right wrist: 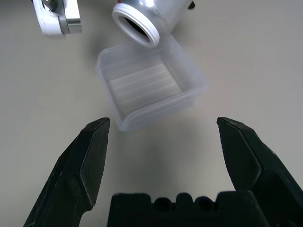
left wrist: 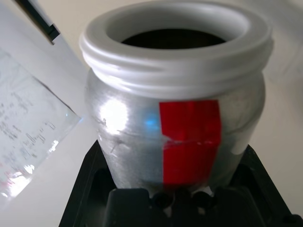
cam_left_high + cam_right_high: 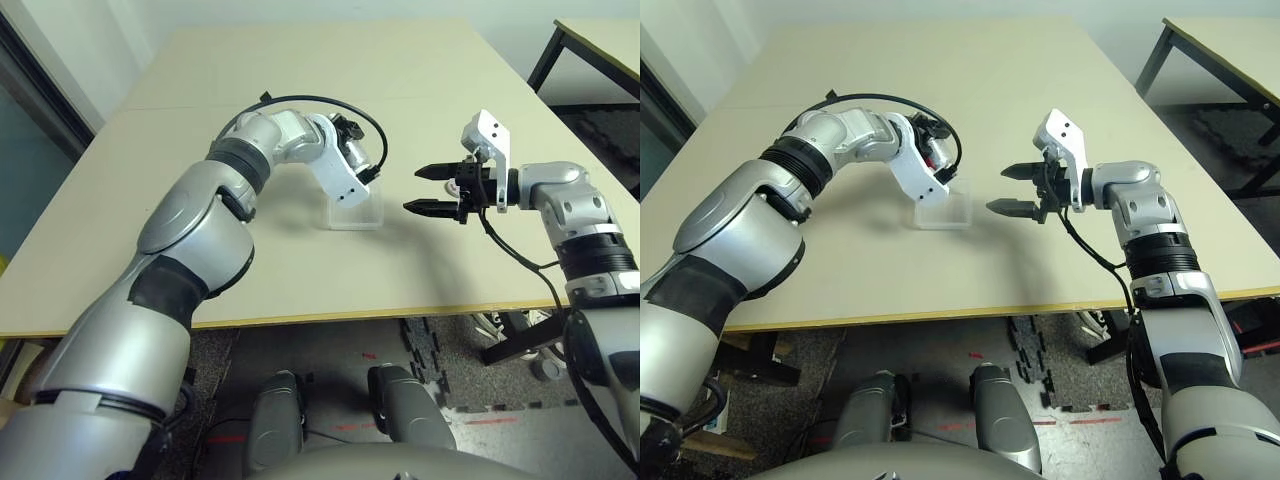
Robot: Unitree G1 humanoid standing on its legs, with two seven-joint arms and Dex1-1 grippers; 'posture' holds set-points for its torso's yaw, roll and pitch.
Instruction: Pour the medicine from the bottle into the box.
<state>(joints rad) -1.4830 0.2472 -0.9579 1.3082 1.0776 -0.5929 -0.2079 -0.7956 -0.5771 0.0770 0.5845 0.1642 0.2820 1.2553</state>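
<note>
My left gripper point(image 2: 177, 187) is closed firmly on the bottle point(image 1: 156, 16), my right stands wide, empty; tilting too fast may spill pills outside the box point(image 1: 144, 90).

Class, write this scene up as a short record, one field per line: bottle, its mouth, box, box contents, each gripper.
bottle: silver, red-striped medicine bottle, tilted over the box
mouth: uncapped, white rim, turned down toward the box
box: clear, whitish plastic box, on the table
box contents: no pills visible inside
left gripper: shut on the bottle
right gripper: open, holding nothing, beside the box
</note>
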